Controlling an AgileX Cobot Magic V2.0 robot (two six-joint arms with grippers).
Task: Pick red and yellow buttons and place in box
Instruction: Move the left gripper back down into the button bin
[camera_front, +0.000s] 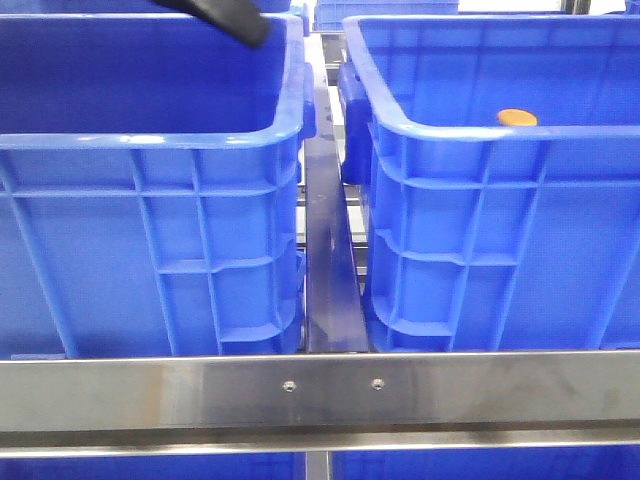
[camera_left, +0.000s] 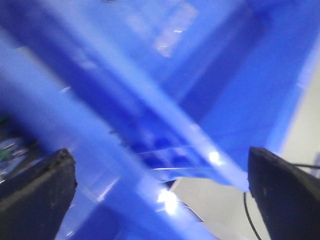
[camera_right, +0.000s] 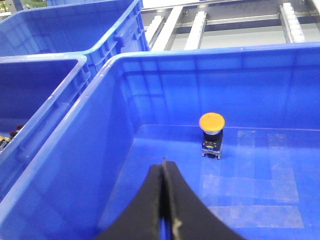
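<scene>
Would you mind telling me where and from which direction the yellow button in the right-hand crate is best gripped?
Probably by the yellow cap, coming straight down from above. The yellow button stands upright on its dark base, away from the right crate's high walls, which block a sideways approach. The right gripper is shut and must open first.

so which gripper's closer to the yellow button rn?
Right. The right gripper hangs shut above the crate with the yellow button. The left gripper, open, is over the other crate.

A steel rail (camera_front: 320, 392) with two screws crosses the front. Behind the crates run metal bars (camera_right: 172, 22) and white rollers (camera_right: 292, 22), brightly lit.
</scene>
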